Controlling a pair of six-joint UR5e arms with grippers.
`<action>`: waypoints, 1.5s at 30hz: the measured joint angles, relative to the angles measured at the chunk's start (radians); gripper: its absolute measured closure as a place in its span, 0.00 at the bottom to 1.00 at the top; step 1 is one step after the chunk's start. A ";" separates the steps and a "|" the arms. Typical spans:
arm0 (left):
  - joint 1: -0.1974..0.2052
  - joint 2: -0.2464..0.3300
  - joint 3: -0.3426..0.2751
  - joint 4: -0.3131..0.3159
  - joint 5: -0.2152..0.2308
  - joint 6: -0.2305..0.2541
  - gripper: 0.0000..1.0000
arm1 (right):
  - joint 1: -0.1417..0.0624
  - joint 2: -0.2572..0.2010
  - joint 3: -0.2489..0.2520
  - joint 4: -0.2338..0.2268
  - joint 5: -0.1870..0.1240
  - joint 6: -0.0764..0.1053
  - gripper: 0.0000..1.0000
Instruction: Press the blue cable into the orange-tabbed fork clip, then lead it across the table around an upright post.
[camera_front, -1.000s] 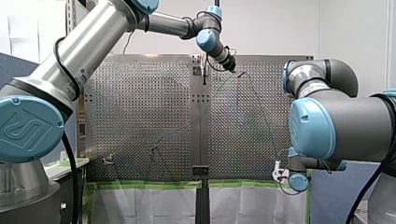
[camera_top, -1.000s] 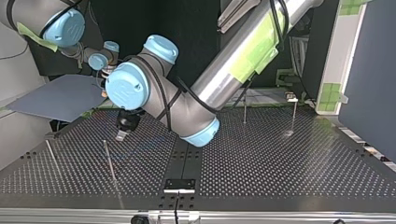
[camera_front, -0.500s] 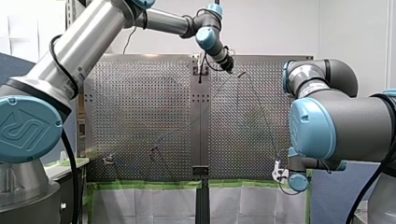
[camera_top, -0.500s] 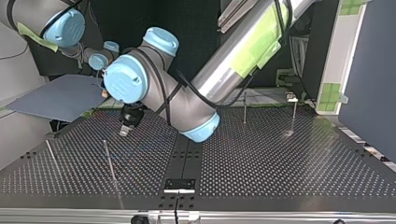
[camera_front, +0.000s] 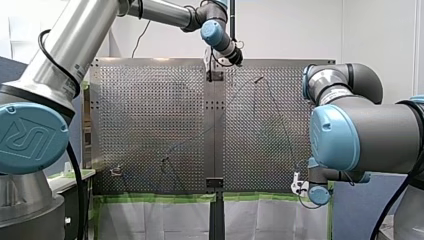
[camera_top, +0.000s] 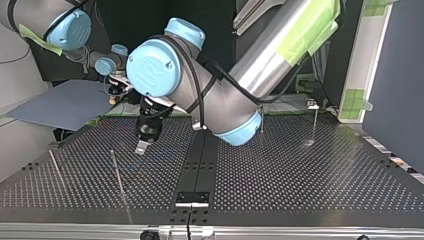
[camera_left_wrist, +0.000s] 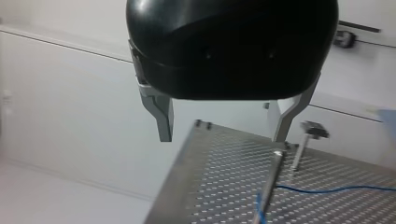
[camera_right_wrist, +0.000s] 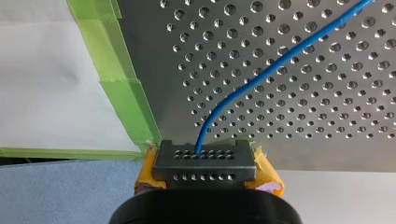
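Hovering over table (camera_left_wrist: 219, 177), left tool (camera_left_wrist: 222, 136) apart, empty; post (camera_left_wrist: 271, 182) and cable (camera_left_wrist: 327, 190) ahead of it. Right tool (camera_right_wrist: 205, 163) clamped on cable, table edge beside it.

The left arm (camera_front: 75, 45) is a silver tube with grey joints, light-blue logo-embossed caps (camera_front: 30, 137), a black cable (camera_front: 76, 185) and green tape (camera_top: 320, 15); the right arm (camera_front: 370, 130) has matching grey joints. The left gripper (camera_left_wrist: 223, 137) has a rounded black housing and grey metal fingers (camera_left_wrist: 161, 116). The right gripper (camera_right_wrist: 205, 161) has yellow pads (camera_right_wrist: 268, 175) beside a grey perforated block.
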 joint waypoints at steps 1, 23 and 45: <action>0.002 0.010 -0.011 0.010 -0.003 -0.010 0.00 | 0.001 0.000 0.000 0.000 0.000 0.000 1.00; 0.009 0.221 -0.221 0.221 -0.063 -0.120 0.00 | 0.005 0.000 -0.003 0.007 -0.007 -0.007 1.00; 0.015 0.378 -0.428 0.428 -0.119 -0.035 0.00 | 0.008 0.000 -0.005 0.016 -0.011 -0.017 1.00</action>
